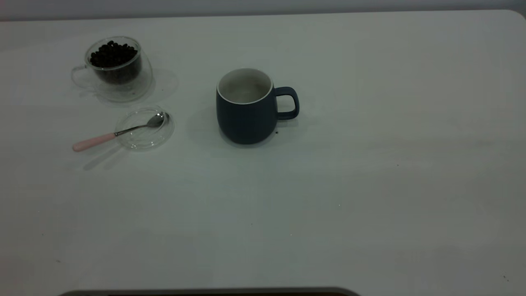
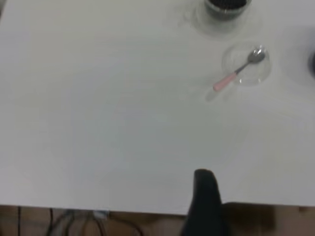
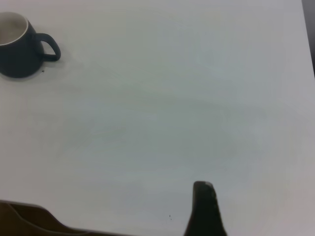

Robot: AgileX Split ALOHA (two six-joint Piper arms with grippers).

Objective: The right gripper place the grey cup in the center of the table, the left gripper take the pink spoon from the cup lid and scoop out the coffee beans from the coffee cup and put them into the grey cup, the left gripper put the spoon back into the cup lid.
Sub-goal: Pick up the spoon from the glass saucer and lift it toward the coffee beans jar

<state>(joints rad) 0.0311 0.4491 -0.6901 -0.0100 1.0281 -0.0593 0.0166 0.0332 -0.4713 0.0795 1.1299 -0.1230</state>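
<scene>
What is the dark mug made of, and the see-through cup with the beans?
The grey cup looks like ceramic: dull dark blue-grey outside without shine, off-white inside. The coffee cup looks like clear glass, seemingly double-walled, since the coffee beans show through its side. Clear plastic can't be ruled out.

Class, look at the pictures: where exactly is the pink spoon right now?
In the exterior view, the pink spoon is at the table's left, its bowl resting in the cup lid, just in front of the coffee cup.

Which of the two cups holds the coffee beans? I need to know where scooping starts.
The coffee cup, the clear glass one at the table's far left, holds the coffee beans. The grey cup, dark blue-grey and nearer the middle, shows only its off-white inside.
</scene>
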